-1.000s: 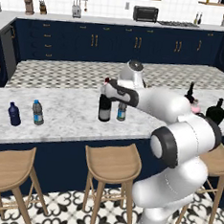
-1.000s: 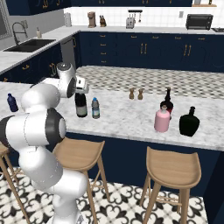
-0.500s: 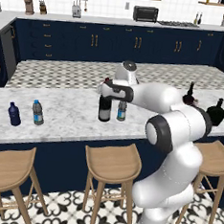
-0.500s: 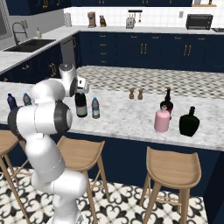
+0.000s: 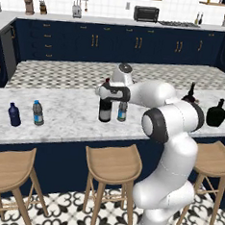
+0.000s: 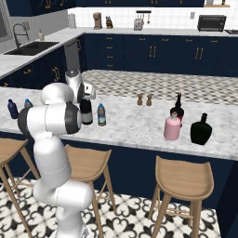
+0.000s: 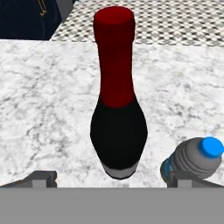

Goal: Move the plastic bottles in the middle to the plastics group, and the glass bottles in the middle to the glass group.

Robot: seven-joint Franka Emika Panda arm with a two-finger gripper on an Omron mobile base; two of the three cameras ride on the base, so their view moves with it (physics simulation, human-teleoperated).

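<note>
Closing in since the earlier frame, the gripper (image 7: 112, 177) sits at the wine bottle (image 7: 117, 96), jaws wide apart, nothing held; the bottle stands mid-counter, a water bottle (image 7: 195, 158) just beside it, likely to be knocked if the jaws swing wide

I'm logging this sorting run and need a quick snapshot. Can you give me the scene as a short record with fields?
setting: marble counter in a kitchen
gripper: open, at the neck of the wine bottle, not closed on it
middle: wine bottle upright; water bottle beside it
plastics group: dark-blue bottle and second water bottle, upright
glass end: pink bottle, black flask, slim-necked bottle
</note>
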